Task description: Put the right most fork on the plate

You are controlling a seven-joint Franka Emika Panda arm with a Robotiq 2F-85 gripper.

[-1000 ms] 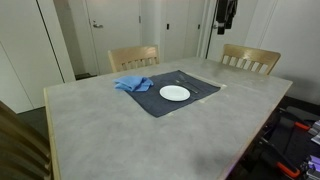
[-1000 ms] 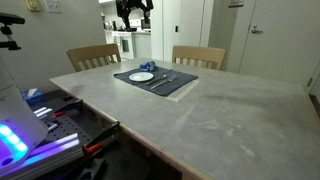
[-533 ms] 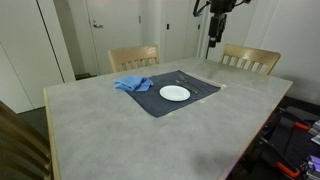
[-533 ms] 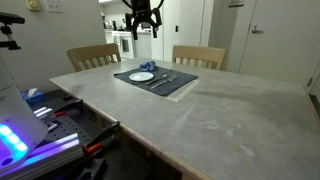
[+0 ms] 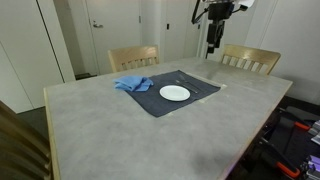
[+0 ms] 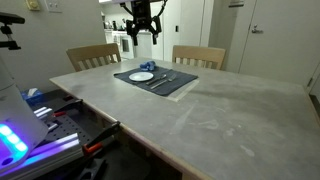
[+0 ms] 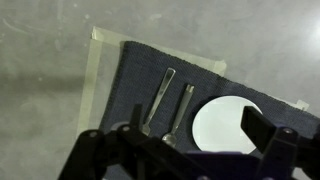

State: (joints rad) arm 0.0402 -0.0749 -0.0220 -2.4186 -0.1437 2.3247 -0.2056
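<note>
Wrist view shows our claw (image 7: pixel 190 130) spread wide, empty, high over the mat (image 7: pixel 135 75) near the bench's (image 7: pixel 50 60) far edge. The fork (image 7: pixel 163 95) is probably the one farther from the plate (image 7: pixel 225 120); its neighbour (image 7: pixel 183 108) lies so close we might pinch both.

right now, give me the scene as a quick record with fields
table: grey top, two chairs behind it
mat: dark, flat on the table
plate: white, empty, on the mat
fork and spoon: side by side on the mat beside the plate, neither on it
cloth: blue, crumpled, at a corner of the mat
hand: open, empty, high above the table, touching nothing
</note>
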